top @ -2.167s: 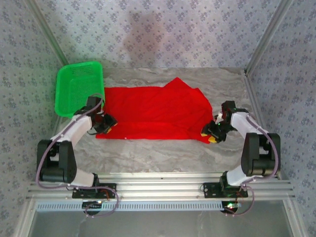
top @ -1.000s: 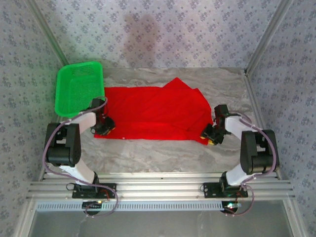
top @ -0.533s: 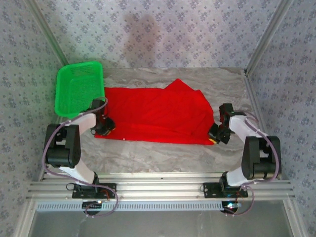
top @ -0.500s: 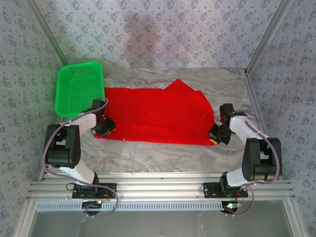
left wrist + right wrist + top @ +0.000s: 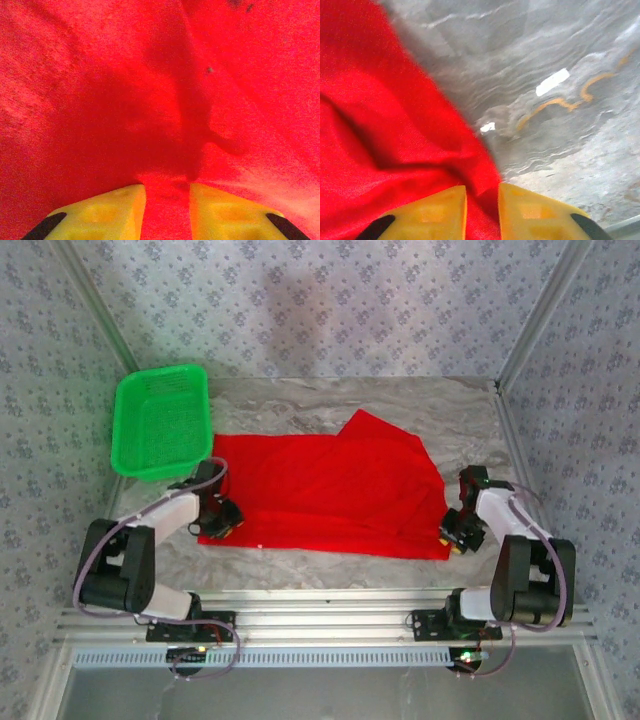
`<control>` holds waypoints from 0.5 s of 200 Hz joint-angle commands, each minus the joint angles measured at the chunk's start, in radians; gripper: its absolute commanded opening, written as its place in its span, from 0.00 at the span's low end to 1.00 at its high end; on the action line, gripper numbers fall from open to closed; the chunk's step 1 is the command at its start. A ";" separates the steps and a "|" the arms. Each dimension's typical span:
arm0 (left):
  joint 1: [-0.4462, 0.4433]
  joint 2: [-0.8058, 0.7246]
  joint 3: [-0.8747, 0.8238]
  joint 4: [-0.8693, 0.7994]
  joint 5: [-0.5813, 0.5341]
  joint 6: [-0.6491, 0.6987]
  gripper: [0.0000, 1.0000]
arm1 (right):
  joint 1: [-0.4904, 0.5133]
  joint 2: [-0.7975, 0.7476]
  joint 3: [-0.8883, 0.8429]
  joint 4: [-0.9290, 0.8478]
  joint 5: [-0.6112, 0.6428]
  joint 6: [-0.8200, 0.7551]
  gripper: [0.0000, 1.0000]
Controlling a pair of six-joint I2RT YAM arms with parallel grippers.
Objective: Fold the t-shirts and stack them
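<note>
Since both my arms drew back toward the near edge, the t-shirt (image 5: 330,490) has slid with them across the bench (image 5: 320,575) and now lies flatter. Left jaws: opening just above the near left corner, no red cloth pinched between the yellow pads (image 5: 100,212) (the green basket (image 5: 160,420) sits just beside the far left corner). Right jaws: opening at the near right corner, at the cloth's edge. I judge the spreading pull nearly complete. One flap at the far side remains doubled over, and no fold has begun.
</note>
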 commanded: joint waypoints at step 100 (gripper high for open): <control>-0.004 -0.245 0.238 -0.263 -0.057 0.046 0.78 | 0.291 -0.095 0.098 0.096 -0.292 0.212 0.51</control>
